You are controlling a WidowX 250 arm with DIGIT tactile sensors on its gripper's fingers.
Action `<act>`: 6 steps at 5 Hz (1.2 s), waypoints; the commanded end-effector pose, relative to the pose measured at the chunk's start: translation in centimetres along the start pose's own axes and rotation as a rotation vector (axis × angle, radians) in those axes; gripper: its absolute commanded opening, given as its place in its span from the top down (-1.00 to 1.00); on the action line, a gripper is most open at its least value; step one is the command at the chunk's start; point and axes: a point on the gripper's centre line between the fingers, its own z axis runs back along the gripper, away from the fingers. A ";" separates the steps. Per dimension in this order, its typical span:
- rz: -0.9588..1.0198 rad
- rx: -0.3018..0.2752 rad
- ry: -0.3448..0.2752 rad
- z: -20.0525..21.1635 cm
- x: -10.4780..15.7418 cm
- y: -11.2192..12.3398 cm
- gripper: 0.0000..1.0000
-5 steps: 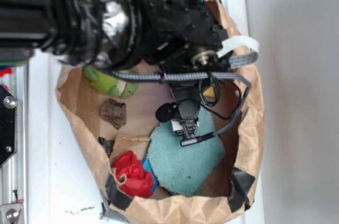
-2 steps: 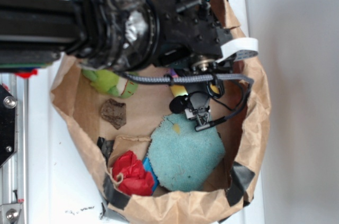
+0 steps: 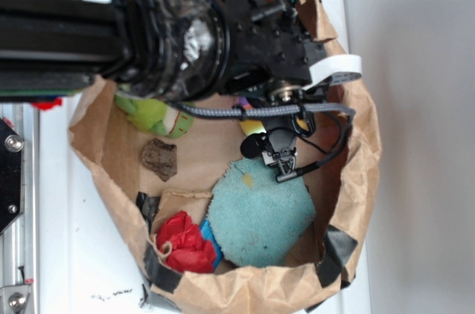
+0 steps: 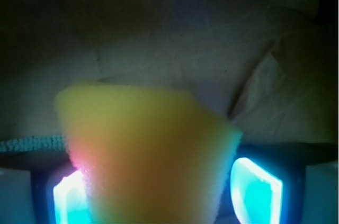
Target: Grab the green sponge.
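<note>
Claw [image 4: 153,192] pinches a rough yellow sponge wedge [image 4: 148,155], above the fuzzy, angular green sponge [image 3: 260,214] lying in the crumpled paper bag [image 3: 356,143].

In the upper half of the exterior frame the bulky black robot arm wrapped in grey tape [image 3: 178,39] covers the far part of the crumpled brown paper bag [image 3: 356,151]. It also hides the top of the bright lime-green plush toy [image 3: 152,115] and most of the small yellow sponge wedge [image 3: 252,127]. The gripper's fingers are too small and dark there to tell their spacing. In the wrist frame the wedge [image 4: 148,155] is a blurred yellow mass cut off by the bottom edge.
</note>
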 end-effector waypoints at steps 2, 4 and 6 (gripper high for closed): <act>-0.026 -0.031 0.001 0.8 0.1 -0.5 1.00; -0.060 -0.048 0.031 2.6 -0.7 -0.5 1.00; -0.104 -0.095 0.048 5.6 -1.9 -0.9 1.00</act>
